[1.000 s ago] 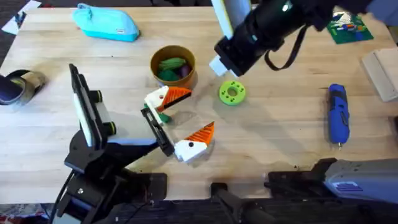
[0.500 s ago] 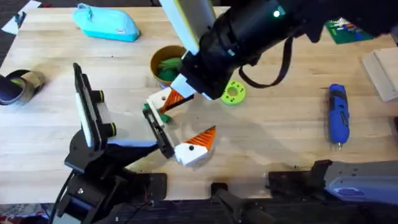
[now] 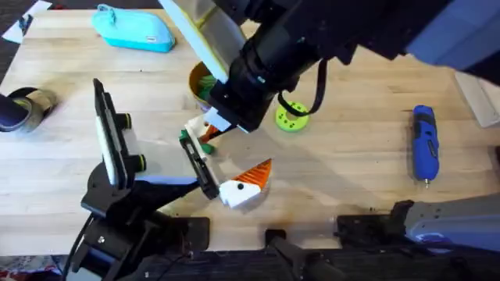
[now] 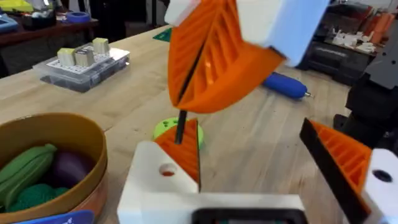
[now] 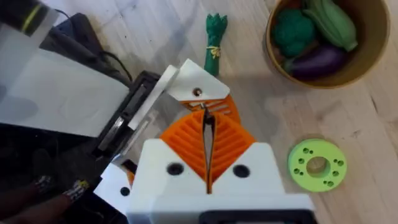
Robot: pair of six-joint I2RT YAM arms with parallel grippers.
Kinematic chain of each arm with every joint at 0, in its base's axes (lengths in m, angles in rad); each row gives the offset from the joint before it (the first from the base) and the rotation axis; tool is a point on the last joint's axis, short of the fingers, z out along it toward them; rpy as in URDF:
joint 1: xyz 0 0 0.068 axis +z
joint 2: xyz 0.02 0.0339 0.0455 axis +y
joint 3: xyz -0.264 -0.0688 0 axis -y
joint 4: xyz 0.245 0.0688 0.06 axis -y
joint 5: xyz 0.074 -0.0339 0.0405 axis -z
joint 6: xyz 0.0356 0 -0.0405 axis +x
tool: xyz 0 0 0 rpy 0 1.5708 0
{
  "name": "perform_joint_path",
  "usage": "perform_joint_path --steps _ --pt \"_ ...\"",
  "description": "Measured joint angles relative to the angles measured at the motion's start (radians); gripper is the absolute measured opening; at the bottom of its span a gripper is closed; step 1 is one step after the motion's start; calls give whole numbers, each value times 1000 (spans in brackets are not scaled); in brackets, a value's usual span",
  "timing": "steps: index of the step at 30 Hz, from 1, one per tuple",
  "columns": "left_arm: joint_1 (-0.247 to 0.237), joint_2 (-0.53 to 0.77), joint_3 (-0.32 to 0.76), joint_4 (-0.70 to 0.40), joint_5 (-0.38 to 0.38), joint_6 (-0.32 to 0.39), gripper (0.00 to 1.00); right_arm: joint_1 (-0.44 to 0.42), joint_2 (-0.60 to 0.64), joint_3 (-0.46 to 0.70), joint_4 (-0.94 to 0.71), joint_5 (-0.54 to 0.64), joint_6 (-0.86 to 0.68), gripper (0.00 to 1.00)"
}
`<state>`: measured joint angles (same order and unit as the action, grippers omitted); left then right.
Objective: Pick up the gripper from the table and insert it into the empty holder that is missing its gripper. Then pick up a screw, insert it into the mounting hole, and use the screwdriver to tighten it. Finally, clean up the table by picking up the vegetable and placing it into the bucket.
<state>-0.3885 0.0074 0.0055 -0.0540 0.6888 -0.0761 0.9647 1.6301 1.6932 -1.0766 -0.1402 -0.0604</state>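
Pale wooden table (image 3: 351, 179), plank-grained, evenly lit from above with soft shadows. Dark floor (image 3: 12, 58) past the far left edge. In the room behind, seen from the left wrist: dark workbench (image 4: 37, 28) at the left carrying a blue roll of tape (image 4: 78, 17); another cluttered bench (image 4: 348, 46) at the right with pale and orange parts. On the tabletop's margins: clear plastic tray (image 4: 81, 65) with small blocks, turquoise zip pouch (image 3: 133, 30) at the far left corner, grey pad (image 3: 484, 90) at the right edge, headset (image 3: 19, 108) at the left edge.
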Motion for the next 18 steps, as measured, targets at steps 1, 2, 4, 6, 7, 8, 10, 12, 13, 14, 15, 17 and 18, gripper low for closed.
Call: perform_joint_path --steps 1,2,4,6,7,8,10,12,13,14,15,17,18 --pt "0 0 0 0 0 0 990 1 2 0 1 0 0 6" --pt "0 0 0 0 0 0 990 1 2 0 3 0 0 6" --pt "0 0 0 0 0 0 990 2 4 0 7 0 0 6" --pt "0 0 0 0 0 0 990 4 4 0 7 0 0 6" --pt "0 0 0 0 0 0 990 6 4 0 7 0 0 6" --pt "0 0 0 0 0 0 990 10 5 0 7 0 0 6" --pt "0 0 0 0 0 0 990 24 10 0 8 1 0 6" --pt "0 0 0 0 0 0 990 32 19 0 8 3 0 6" --pt "0 0 0 0 0 0 990 35 24 0 9 4 0 6" --pt "0 0 0 -2 0 -3 990 37 26 0 13 5 0 6" --pt "0 0 0 -1 0 -4 990 38 28 0 18 5 0 6" --pt "0 0 0 -1 1 -3 990 38 28 0 24 11 0 6" --pt "0 0 0 -1 1 -3 990 37 28 0 25 14 0 6"
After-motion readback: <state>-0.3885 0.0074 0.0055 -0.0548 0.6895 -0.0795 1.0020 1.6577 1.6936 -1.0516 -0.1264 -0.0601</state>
